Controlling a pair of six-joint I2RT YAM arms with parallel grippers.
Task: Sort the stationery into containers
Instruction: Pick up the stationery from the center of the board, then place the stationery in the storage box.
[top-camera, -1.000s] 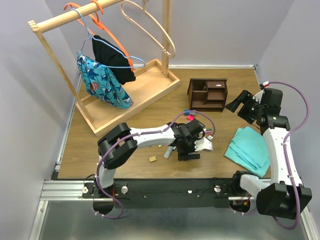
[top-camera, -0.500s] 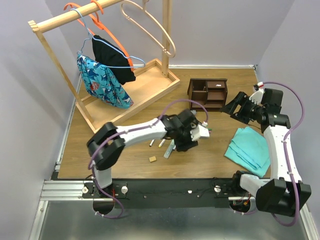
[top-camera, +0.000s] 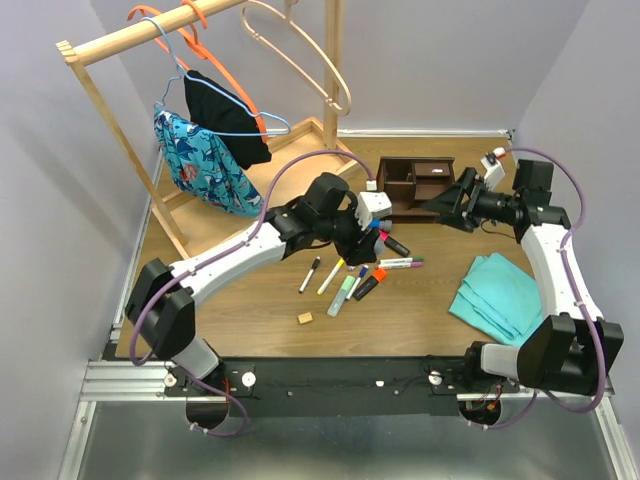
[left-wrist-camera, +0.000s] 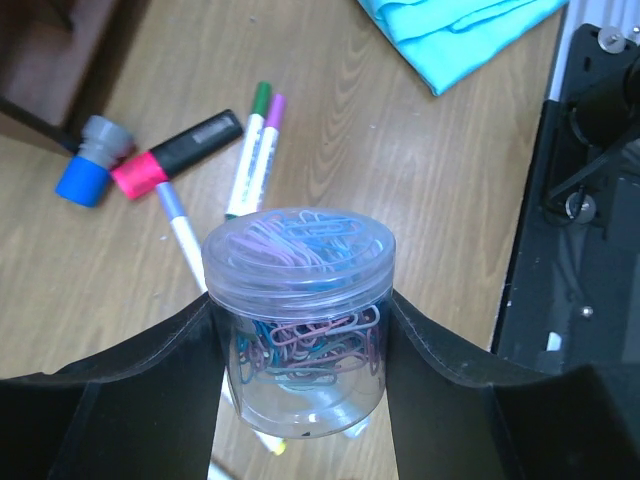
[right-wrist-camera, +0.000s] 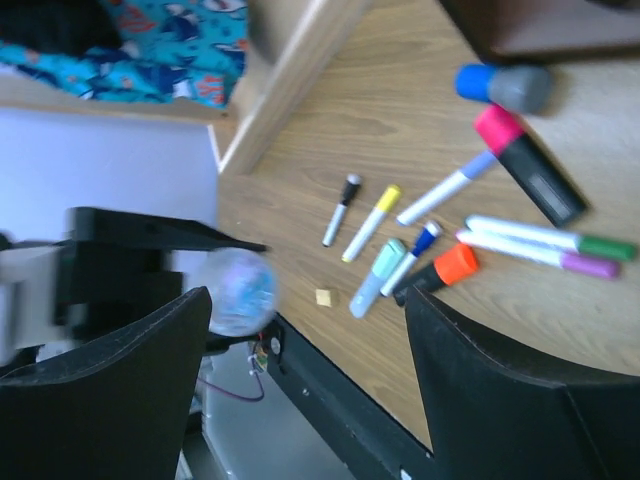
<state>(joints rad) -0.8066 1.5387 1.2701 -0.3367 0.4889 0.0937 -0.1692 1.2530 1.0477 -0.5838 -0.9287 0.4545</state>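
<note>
My left gripper (left-wrist-camera: 300, 345) is shut on a clear round jar of coloured paper clips (left-wrist-camera: 298, 300), held upright above the table. In the top view this gripper (top-camera: 352, 236) hangs over the spread of stationery: a pink highlighter (top-camera: 392, 243), green and purple markers (top-camera: 400, 263), an orange highlighter (top-camera: 370, 282), a green highlighter (top-camera: 342, 295), slim pens (top-camera: 310, 274) and a tan eraser cube (top-camera: 305, 319). The dark brown organizer (top-camera: 415, 186) stands behind them. My right gripper (top-camera: 452, 200) is open and empty beside the organizer, looking down at the markers (right-wrist-camera: 545, 245) and the jar (right-wrist-camera: 238, 292).
A folded teal cloth (top-camera: 500, 295) lies at the front right. The pale wooden clothes rack with its base tray (top-camera: 290, 190) fills the back left. A small grey and blue round piece (left-wrist-camera: 90, 160) lies next to the pink highlighter (left-wrist-camera: 175, 150).
My left arm has risen and swung back from the table's front with the jar, baring the markers below. The right gripper has swung left to the organizer.
</note>
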